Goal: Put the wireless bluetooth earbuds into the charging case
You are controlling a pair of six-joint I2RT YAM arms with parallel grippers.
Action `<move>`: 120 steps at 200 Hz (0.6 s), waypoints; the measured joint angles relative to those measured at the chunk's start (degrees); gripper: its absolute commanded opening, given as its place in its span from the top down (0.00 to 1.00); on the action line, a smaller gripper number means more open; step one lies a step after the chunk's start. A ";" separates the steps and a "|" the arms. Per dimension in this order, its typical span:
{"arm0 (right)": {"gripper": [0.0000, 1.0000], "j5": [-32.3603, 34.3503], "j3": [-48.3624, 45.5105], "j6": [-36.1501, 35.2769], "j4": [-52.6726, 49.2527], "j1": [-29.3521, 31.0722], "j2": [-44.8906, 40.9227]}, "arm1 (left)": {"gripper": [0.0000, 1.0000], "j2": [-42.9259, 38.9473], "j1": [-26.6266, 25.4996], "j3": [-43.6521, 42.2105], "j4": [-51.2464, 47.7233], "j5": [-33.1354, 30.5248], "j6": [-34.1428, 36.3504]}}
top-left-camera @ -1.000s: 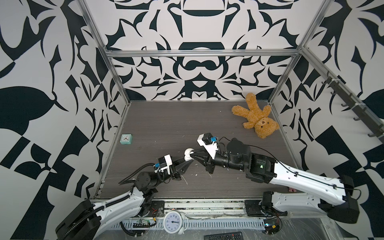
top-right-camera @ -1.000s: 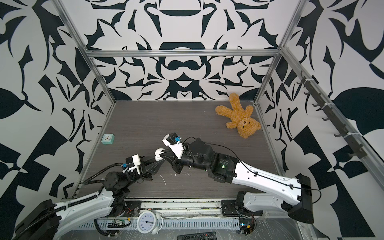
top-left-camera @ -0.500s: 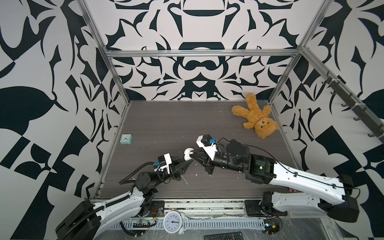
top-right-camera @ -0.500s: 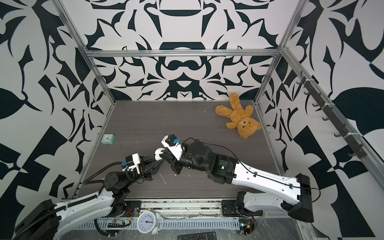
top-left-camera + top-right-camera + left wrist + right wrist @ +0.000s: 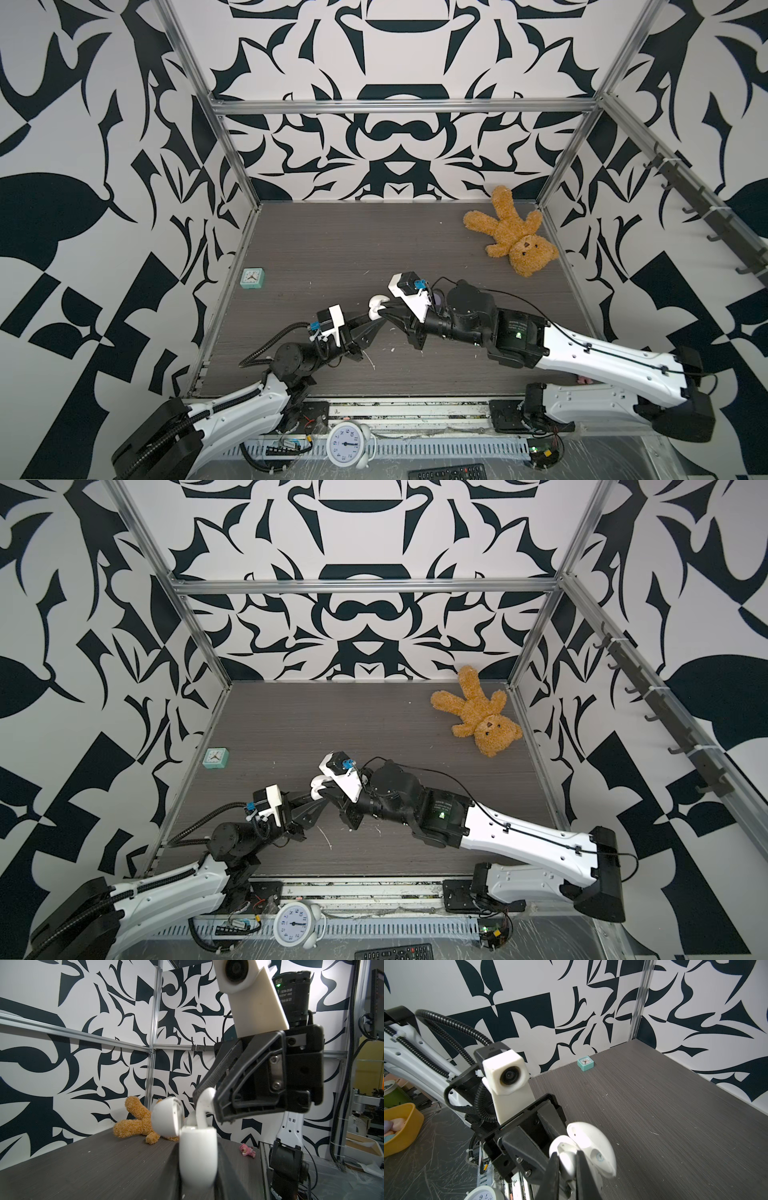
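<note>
While it leans, the earbud [image 5: 202,1109] points stem-first into the open case [image 5: 197,1157].

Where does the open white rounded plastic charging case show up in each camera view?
Both top views: white charging case a little below the picture's centre, at the right gripper tips.
Left wrist view: close to the lens, lid open, in front of the brown plush teddy bear.
Right wrist view: close up, just beyond the right gripper's fingers.
Shared landmark: the right gripper, its tips at the case in every view.
</note>
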 measured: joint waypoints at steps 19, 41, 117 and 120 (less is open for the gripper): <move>0.88 0.59 0.11 -0.15 -0.50 0.22 0.15 | 1.00 0.00 0.00 0.00 -0.31 -0.15 0.00; 0.83 1.16 0.48 -0.22 -1.09 0.37 0.74 | 1.00 0.00 0.00 0.00 -0.70 -0.57 -0.02; 0.71 1.36 0.66 -0.11 -1.79 0.76 0.98 | 1.00 0.07 0.02 0.00 -1.16 -1.29 0.02; 0.71 1.36 0.66 -0.11 -1.84 0.76 0.98 | 1.00 0.07 0.02 0.00 -1.20 -1.31 0.02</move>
